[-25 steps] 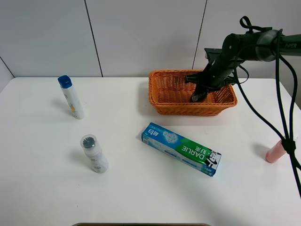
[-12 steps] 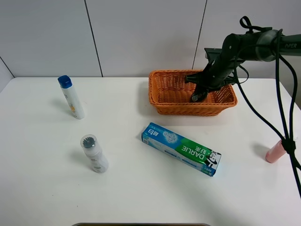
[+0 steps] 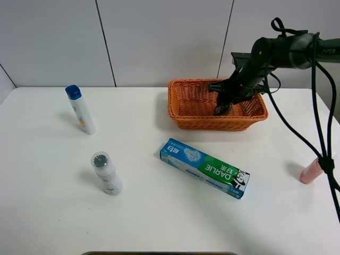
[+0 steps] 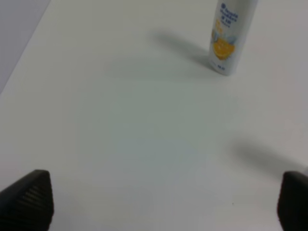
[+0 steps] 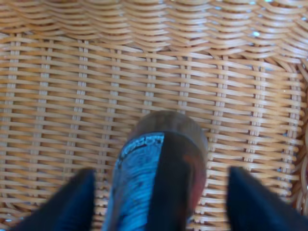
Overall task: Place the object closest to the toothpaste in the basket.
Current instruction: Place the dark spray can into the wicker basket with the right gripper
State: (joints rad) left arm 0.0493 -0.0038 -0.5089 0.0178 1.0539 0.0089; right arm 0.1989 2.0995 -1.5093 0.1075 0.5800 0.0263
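Note:
The toothpaste box [image 3: 204, 167], blue and green, lies flat on the white table in front of the orange wicker basket [image 3: 183, 119]. A dark bottle with a blue label [image 3: 221, 109] stands tilted inside the basket. It fills the middle of the right wrist view [image 5: 159, 168]. My right gripper [image 3: 226, 100] is in the basket over this bottle. Its fingers [image 5: 72, 202] stand apart on either side of the bottle, with gaps showing. My left gripper [image 4: 163, 202] is open and empty over bare table; it is out of the exterior high view.
A white bottle with a blue cap [image 3: 81, 110] stands at the far left, and also shows in the left wrist view [image 4: 231, 33]. A second white bottle [image 3: 106, 172] stands at the front left. A pink object [image 3: 311, 171] lies at the right edge.
My right gripper has opened wider over the basket. The dark bottle stays inside the basket. Nothing else has moved.

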